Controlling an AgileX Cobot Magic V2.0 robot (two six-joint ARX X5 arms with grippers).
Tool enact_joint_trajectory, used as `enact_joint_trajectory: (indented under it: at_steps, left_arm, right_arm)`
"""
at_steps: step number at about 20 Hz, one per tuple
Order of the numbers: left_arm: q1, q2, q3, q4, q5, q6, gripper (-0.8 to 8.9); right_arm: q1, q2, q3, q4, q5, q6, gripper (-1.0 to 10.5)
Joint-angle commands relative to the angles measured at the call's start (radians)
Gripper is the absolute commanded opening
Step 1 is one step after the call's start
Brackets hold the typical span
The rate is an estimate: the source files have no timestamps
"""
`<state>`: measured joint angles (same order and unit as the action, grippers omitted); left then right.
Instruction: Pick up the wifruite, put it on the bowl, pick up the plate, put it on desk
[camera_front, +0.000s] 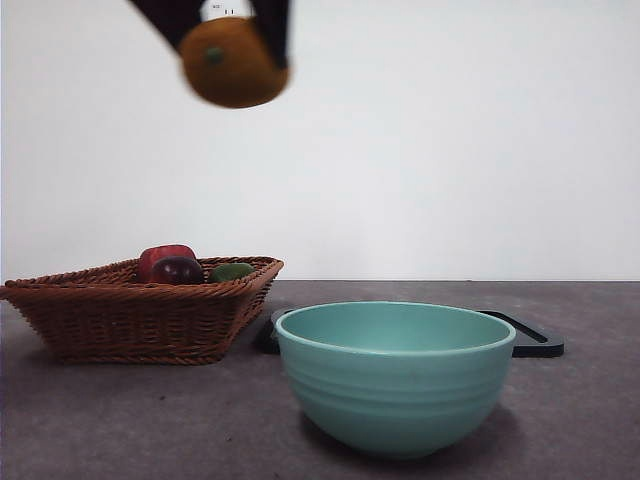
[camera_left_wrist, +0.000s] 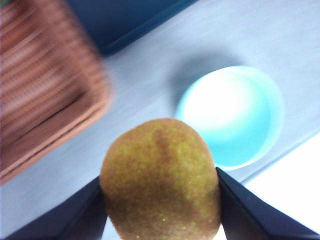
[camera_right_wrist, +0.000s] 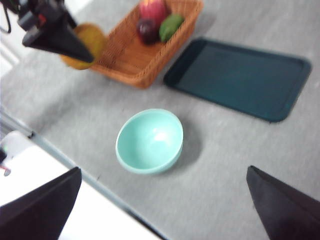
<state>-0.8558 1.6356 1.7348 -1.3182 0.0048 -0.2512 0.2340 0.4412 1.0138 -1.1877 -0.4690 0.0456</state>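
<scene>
The wifruite, a brownish-orange oval fruit, hangs high in the air at the upper left of the front view. My left gripper is shut on the wifruite, one black jaw on each side. The mint-teal bowl stands empty on the desk, below and to the right of the fruit. In the left wrist view the bowl lies beyond the fruit. The plate, a dark flat rectangular tray, lies behind the bowl. My right gripper is open, out of the front view.
A brown wicker basket stands left of the bowl and holds a red fruit, a dark purple fruit and a green fruit. The desk's near edge runs close to the bowl.
</scene>
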Motion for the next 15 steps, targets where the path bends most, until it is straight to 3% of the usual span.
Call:
enact_joint_trajectory:
  at_steps: [1, 8, 15]
  left_arm:
    - [-0.066, 0.031, 0.024, 0.036, -0.001, -0.057, 2.35]
    - [-0.194, 0.156, 0.024, 0.077, -0.001, -0.105, 2.35]
    - [-0.232, 0.337, 0.024, 0.111, -0.001, -0.101, 2.35]
  right_arm:
    - [0.003, 0.001, 0.033, -0.011, -0.002, -0.025, 5.9]
    - [0.003, 0.000, 0.091, -0.018, -0.002, -0.035, 5.9]
    - [0.003, 0.001, 0.100, -0.025, -0.002, -0.035, 5.9]
